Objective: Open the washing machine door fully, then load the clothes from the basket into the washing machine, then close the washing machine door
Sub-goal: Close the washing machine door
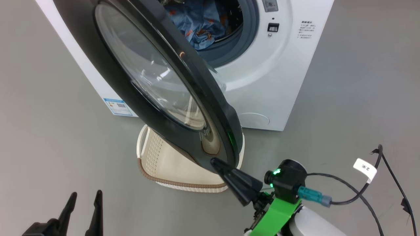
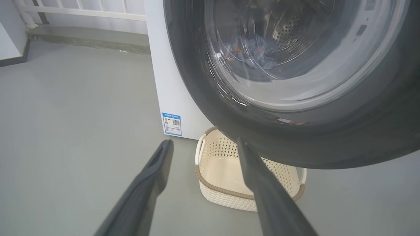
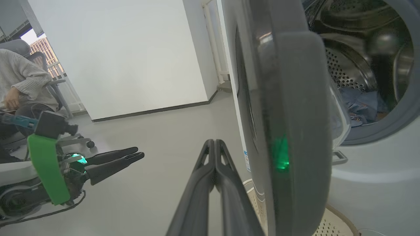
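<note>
Inside, clothes in washing machine, basket beneath door, left fingers apart, right fingers together.

white cable tag perhaps reading "2米", blue label on washing machine illegible

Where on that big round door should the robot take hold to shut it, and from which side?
Likely the free edge of the washing machine door, farthest from the hinge. The rim is wide and glossy, poor for pinching, so press its outer face, where the shut right gripper sits.
</note>
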{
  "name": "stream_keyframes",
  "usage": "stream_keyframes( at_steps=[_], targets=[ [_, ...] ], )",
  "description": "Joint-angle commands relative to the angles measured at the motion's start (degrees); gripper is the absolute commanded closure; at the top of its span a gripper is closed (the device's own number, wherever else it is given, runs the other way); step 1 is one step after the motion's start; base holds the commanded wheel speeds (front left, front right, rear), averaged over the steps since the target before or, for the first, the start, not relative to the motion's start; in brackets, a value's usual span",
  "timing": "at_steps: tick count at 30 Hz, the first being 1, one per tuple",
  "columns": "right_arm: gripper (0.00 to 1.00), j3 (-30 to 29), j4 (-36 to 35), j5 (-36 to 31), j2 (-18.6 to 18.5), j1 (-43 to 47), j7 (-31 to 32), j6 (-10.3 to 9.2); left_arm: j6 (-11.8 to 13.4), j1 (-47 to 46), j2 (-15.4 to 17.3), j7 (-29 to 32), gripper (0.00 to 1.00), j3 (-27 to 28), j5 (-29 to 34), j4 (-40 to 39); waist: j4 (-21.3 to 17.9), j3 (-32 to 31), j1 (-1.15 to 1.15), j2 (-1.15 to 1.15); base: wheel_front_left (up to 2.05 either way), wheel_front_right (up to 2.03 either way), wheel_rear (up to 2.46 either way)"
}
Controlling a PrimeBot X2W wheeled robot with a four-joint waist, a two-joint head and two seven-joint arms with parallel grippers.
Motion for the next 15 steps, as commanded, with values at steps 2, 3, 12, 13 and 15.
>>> stream_keyframes(
  at_steps=[2,3,12,13,15],
  targets=[
    [1.0,-0.26,-0.16,0.32,1.25,-1.49,-0.27,0.16,-0.14,-2.49,0.64,-0.77,0.0,1.95,0.1,-1.26,0.11,0.76,0.0,0.0,0.0,0.0,0.0],
    [1.0,-0.68,0.36,0.34,1.35,-1.7,-0.27,0.16,-0.14,-2.64,0.6,-0.77,0.0,1.91,0.11,-1.27,0.13,0.95,0.0,0.0,0.0,0.0,0.0],
    [1.0,-5.56,2.88,-0.03,2.25,-3.84,-0.27,0.16,-0.14,-4.1,0.23,-0.77,0.0,1.74,-0.01,-1.5,0.62,2.82,0.0,0.0,0.0,0.0,0.0],
    [1.0,-6.39,3.09,-0.1,2.31,-4.24,-0.27,0.16,-0.14,-4.36,0.15,-0.77,0.0,1.71,-0.01,-1.56,0.74,3.22,0.0,0.0,0.0,0.0,0.0],
    [1.0,-8.05,3.58,-0.26,2.34,-5.2,-0.27,0.16,-0.14,-4.93,-0.06,-0.77,0.0,1.6,0.1,-1.66,1.03,3.99,0.0,0.0,0.0,0.0,0.0]
  ],
)
